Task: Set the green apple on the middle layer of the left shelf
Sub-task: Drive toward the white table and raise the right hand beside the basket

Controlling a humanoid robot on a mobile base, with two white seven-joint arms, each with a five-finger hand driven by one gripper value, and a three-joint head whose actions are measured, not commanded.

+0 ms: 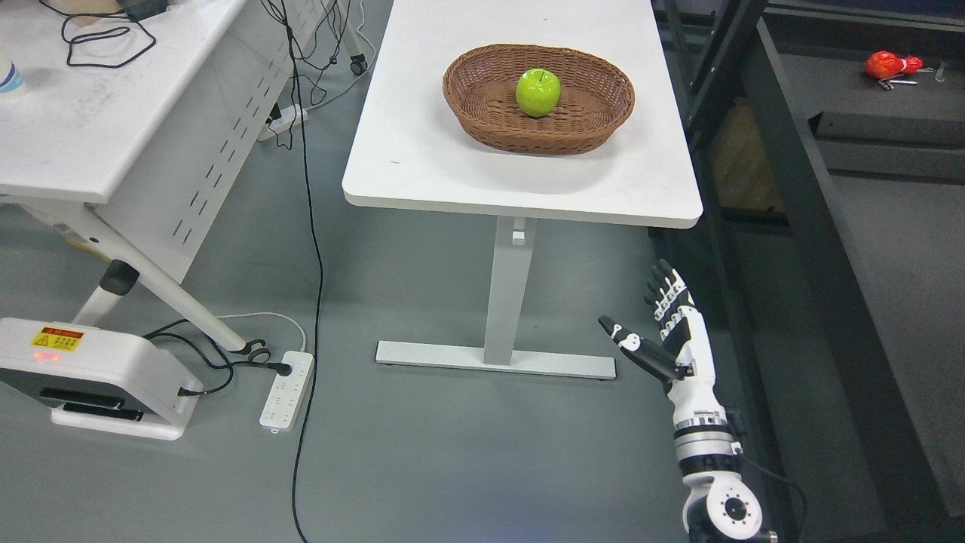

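White tabletop, oval wicker basket, glossy apple

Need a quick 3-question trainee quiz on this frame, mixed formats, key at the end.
1. True or false: the apple lies in the basket.
2. Multiple choice: the right hand is A) gripping the apple, B) open and holding nothing, below the table edge, C) resting in the basket.
3. Fill in: the power strip lies on the ____.

Key: 1 true; 2 B; 3 floor.
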